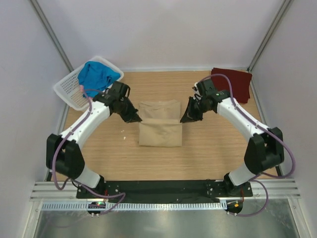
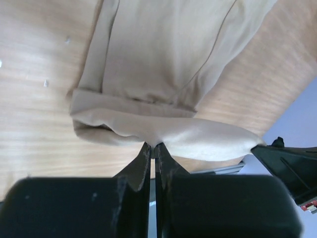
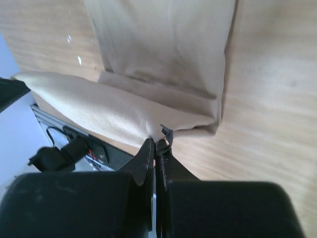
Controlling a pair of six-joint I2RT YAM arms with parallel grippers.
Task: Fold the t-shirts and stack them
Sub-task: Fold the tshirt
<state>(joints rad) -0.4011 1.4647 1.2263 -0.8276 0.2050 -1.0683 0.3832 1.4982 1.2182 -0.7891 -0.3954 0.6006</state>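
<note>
The tan t-shirt lies centred on the worktop, its lifted fold edge clamped at either end by the left gripper and right gripper, bare wood on all 4 sides

Tan t-shirt half-folded centre, maroon t-shirt folded far-right, blue t-shirt crumpled

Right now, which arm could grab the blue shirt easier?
Left, probably: the blue shirt sits in the basket just behind the left end effector; the right end effector is across the tan shirt.
</note>
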